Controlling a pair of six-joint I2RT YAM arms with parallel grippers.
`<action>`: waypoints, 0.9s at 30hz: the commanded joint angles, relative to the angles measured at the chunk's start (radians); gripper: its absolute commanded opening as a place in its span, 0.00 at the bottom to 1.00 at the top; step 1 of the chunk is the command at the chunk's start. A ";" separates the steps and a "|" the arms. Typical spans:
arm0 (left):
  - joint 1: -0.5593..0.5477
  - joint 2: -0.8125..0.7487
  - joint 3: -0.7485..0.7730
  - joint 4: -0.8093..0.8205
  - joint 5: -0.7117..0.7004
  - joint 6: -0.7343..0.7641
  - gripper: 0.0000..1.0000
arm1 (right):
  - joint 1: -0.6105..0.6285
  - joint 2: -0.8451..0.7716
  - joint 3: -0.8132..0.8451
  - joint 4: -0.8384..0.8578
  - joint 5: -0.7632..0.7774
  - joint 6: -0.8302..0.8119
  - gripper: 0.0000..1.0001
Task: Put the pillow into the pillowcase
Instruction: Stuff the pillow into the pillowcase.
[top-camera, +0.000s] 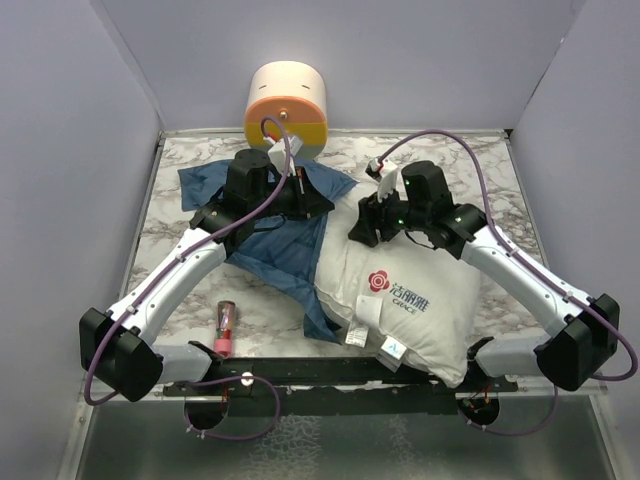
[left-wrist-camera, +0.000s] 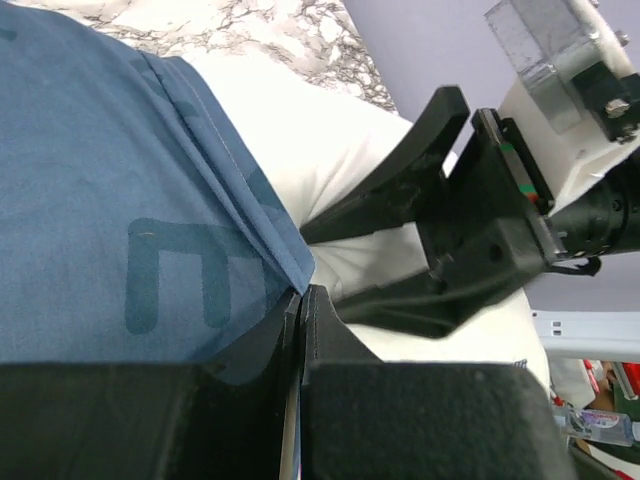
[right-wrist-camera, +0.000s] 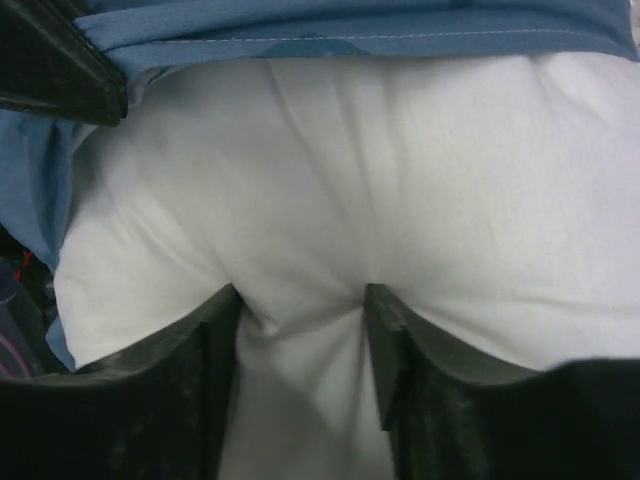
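Closing on the plump white fabric pillow (right-wrist-camera: 350, 180), right gripper (right-wrist-camera: 300, 300) sits three o'clock from left gripper (left-wrist-camera: 300, 297), apparently clamped on blue cloth pillowcase (left-wrist-camera: 100, 180).

Left pincer (left-wrist-camera: 300, 297) clamped fully shut; right pincer (right-wrist-camera: 300, 300) closing, jaws about half open.

Plain lavender-grey walls (top-camera: 400, 60) rise behind and on both sides of the white, grey-veined marble desk (top-camera: 350, 150), evenly lit.
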 joint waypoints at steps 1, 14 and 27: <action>0.001 -0.018 0.014 0.102 0.080 -0.037 0.00 | 0.012 0.065 -0.040 -0.036 0.083 -0.008 0.38; 0.001 -0.014 0.013 0.174 0.139 -0.086 0.00 | 0.013 0.237 0.113 0.225 0.012 0.044 0.01; 0.005 -0.116 -0.278 0.197 0.063 -0.051 0.00 | 0.013 0.300 0.061 0.442 -0.260 0.025 0.08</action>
